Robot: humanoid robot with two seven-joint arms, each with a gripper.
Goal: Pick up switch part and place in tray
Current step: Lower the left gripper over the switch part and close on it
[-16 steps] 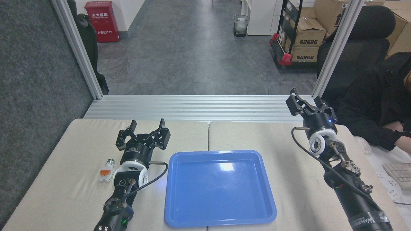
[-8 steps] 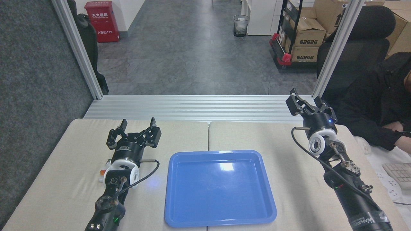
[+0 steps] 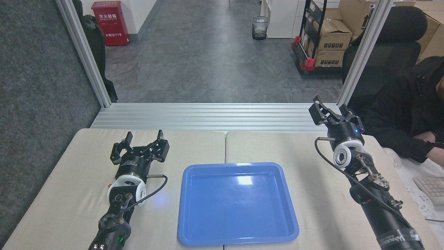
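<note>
Switch part (image 3: 110,185): only a sliver of orange and white shows, at the left edge of my left arm's white wrist ring, on the table (image 3: 62,194); the rest is hidden beneath that arm, below and behind the jaws as seen from the head view.

Tray (image 3: 237,203): glossy blue, shallow, nothing in it, lying flat on the table to the right of my left jaws and below-left of my right jaws, apart from both.

Left gripper (image 3: 143,138): jaws spread wide, holding nothing, fingers pointing away from me over the table's far left part.

Right gripper (image 3: 329,107): jaws parted, holding nothing, raised near the table's far right edge.

Table: two beige surfaces with a seam running down the middle, just past the tray's far rim.

Person (image 3: 409,104): dark sleeve and torso, seated to the right of my right jaws, beside a black chair (image 3: 399,38).
</note>
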